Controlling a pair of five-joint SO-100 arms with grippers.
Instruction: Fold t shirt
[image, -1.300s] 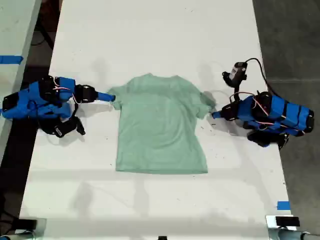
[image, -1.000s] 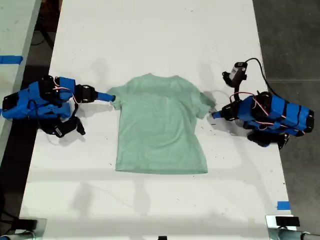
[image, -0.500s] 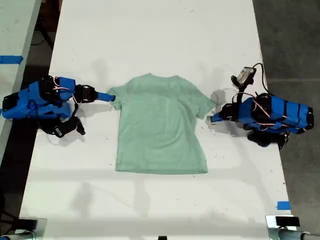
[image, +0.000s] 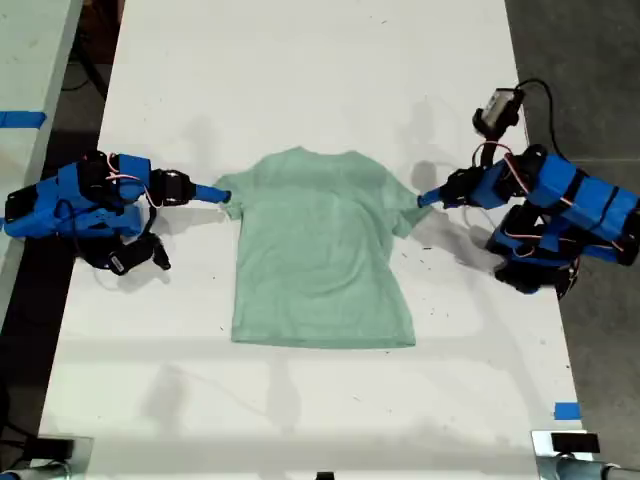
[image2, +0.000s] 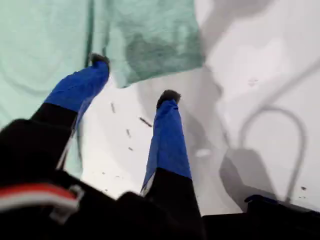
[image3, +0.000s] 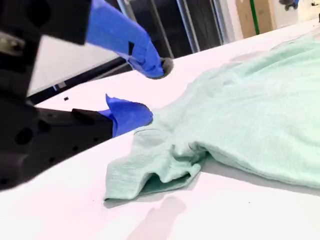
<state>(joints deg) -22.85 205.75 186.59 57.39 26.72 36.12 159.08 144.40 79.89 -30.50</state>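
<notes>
Folding not begun; t shirt (image: 322, 258) lies flat on table (image: 300, 80); my first tool (image2: 134, 80) apart at one sleeve; my second tool (image3: 150, 90) apart beside the other sleeve.

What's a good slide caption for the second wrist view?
Open second gripper poised at the bunched sleeve of the mint t-shirt on the white table.

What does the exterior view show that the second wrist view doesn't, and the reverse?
Exterior only: the whole t shirt lying flat, and my first gripper at the sleeve on that view's right. Second wrist only: the near sleeve bunched in folds, my second gripper open beside it. Both: the t shirt on the white table.
</notes>
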